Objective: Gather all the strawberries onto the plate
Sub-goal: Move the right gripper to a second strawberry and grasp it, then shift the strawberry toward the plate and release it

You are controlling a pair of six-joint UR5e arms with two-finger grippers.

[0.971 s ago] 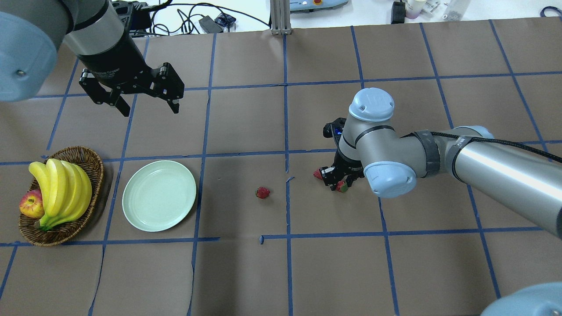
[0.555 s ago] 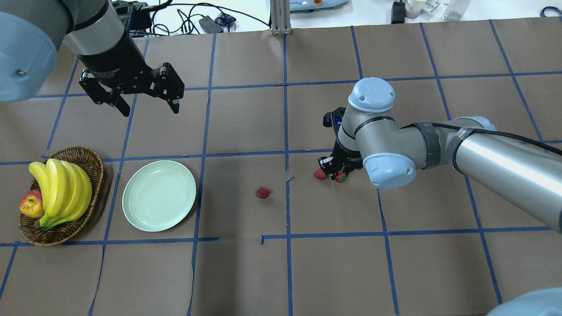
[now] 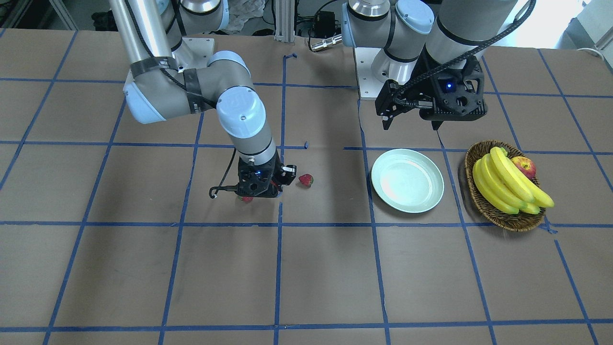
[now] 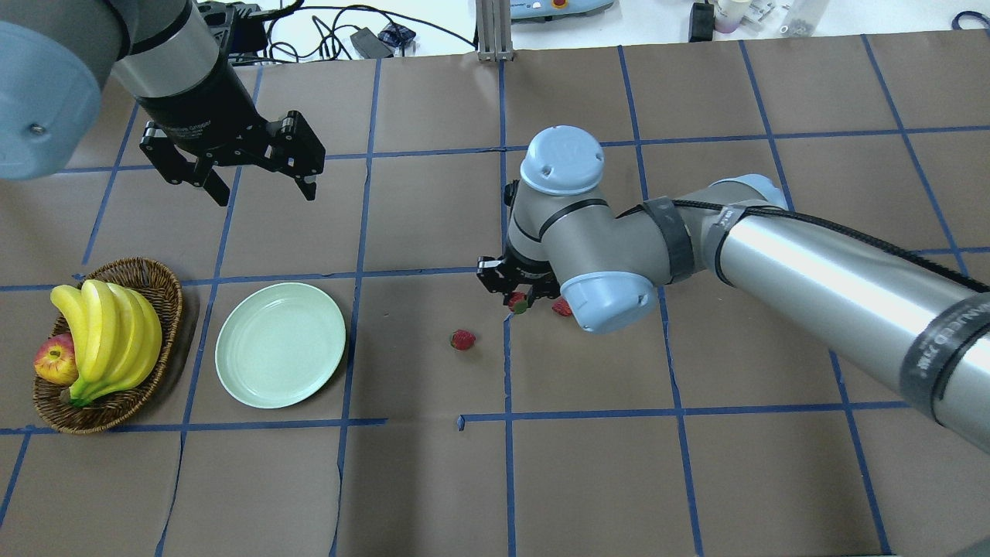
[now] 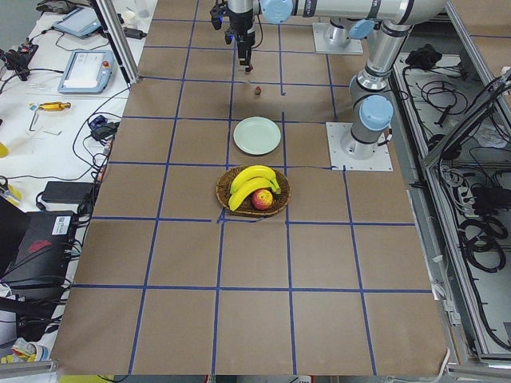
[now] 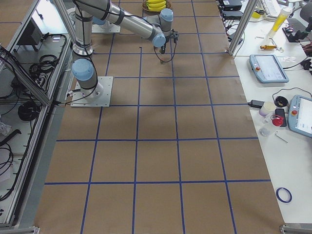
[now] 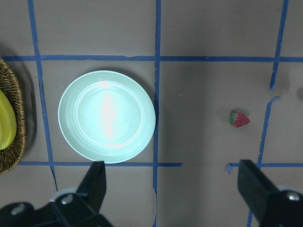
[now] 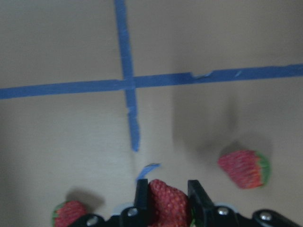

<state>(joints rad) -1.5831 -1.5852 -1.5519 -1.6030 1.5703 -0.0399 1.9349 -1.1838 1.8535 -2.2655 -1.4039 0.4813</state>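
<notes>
My right gripper (image 4: 517,299) is shut on a strawberry (image 8: 168,203), held a little above the brown table. A second strawberry (image 4: 562,307) lies just to its right, partly under the arm's elbow. A third strawberry (image 4: 462,339) lies to its left, toward the pale green plate (image 4: 280,344), which holds nothing. In the right wrist view both loose berries show, one at lower left (image 8: 71,213) and one at right (image 8: 244,169). My left gripper (image 4: 263,186) hangs open high behind the plate (image 7: 106,116), which it looks down on together with one strawberry (image 7: 239,119).
A wicker basket (image 4: 166,282) with bananas (image 4: 116,333) and an apple (image 4: 54,362) stands left of the plate. Blue tape lines grid the table. Cables and devices lie beyond the far edge.
My right gripper has risen and moved left toward the plate with one strawberry in it, leaving another on the table. The left arm has not moved.
</notes>
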